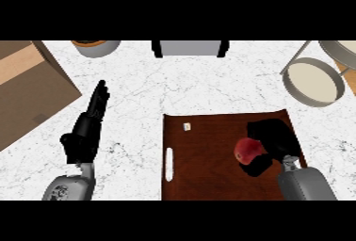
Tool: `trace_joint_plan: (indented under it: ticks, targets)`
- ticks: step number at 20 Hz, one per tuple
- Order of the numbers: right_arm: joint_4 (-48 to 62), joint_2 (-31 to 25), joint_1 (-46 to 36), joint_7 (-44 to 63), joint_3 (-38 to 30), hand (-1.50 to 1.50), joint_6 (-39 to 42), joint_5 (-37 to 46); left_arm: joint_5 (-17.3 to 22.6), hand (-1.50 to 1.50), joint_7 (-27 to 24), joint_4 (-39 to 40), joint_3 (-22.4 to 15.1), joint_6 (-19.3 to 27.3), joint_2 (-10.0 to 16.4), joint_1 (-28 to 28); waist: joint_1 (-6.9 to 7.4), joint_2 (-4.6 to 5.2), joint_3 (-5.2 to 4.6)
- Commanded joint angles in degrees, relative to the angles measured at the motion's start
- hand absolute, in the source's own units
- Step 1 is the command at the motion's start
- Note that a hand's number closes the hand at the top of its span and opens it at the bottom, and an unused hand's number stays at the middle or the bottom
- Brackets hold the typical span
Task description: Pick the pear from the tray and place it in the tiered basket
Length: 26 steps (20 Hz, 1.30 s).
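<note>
Showing the grasp stage, seen from the head. My right hand (pixel 272 136) lies over the right half of the tray (pixel 201 174), its fingers above and its thumb below the pear (pixel 247 149), curled round the fruit so that only the red left side shows. The pear sits on the tray's surface, or just above it; I cannot tell which. The left hand (pixel 89 123) rests on the white counter well to the left of the tray, fingers straight and holding nothing.

The tiered basket (pixel 338 89) stands at the counter's far right, beyond the tray's far right corner and apart from it.

To do this step well, I would confirm that the fruit is seated between thumb and fingers before moving. Then I would lift straight up, so the pear clears the tray's raised edge and does not drag across it. Only then would I carry it forward and slightly right, bringing it in over the basket's rim from above. A rounded fruit may roll in the hand if the wrist tilts early.
</note>
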Motion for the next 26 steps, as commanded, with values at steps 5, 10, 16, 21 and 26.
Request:
trace_joint_plan:
  ticks: [5, 10, 16, 21, 26]
  targets:
    - [-0.6, 1.9, -10.7, 25.5, -9.2, 1.5, 7.3, 7.2, 0.1, 0.0, 1.4, -0.9, 0.3, -0.8, 0.9, -0.4, 0.71, -0.05, 0.16]
    - [-14.3, -1.0, -11.5, 28.0, -12.5, 1.5, 13.6, 5.6, -1.6, 0.0, -0.7, -1.5, -1.7, 1.5, -1.5, 2.6, -0.04, -0.33, 0.18]
    - [-25.7, -2.6, -23.8, 33.2, -16.4, 1.5, 28.1, 3.4, 0.3, 0.0, -0.3, -1.6, -0.1, -0.8, 0.3, 1.7, 0.26, -0.31, 0.16]
    - [-26.2, -5.4, -31.6, 34.7, -21.3, 1.5, 34.2, 0.1, -0.6, 0.0, 0.2, 1.3, 0.1, 0.5, -1.0, -1.0, 0.4, -0.08, 0.2]
    - [-20.3, -8.1, -37.9, 33.7, -29.4, 1.5, 32.3, -4.2, -1.3, 0.0, 0.0, -1.2, -1.4, 0.6, -1.4, 1.7, 0.72, -0.03, 0.22]
